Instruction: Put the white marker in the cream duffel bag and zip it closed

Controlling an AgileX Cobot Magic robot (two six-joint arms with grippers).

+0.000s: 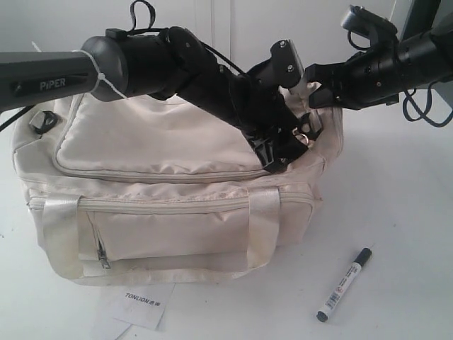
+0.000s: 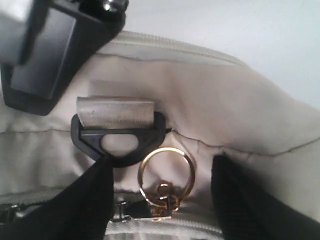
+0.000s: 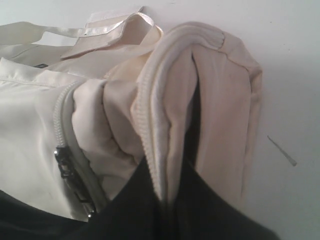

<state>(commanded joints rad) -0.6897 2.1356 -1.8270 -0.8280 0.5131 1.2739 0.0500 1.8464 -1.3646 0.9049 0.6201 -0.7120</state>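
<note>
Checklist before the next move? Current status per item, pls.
1. Reachable: white marker lying free on the table: ok.
2. Marker inside the cream duffel bag: not ok.
3. Opening: top zipper undone: not ok, looks shut along the front.
4. Grip: right pincer shut on a fold at the bag's end: ok.
5. Ready: left pincer open around the gold ring: ok.
6. Left pincer touching the ring: cannot tell.

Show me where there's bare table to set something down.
Widest bare table: right of the cream duffel bag, behind the white marker. A smaller strip lies between marker and paper tag. Crowded at the bag's right end, where left pincer and right pincer meet.
</note>
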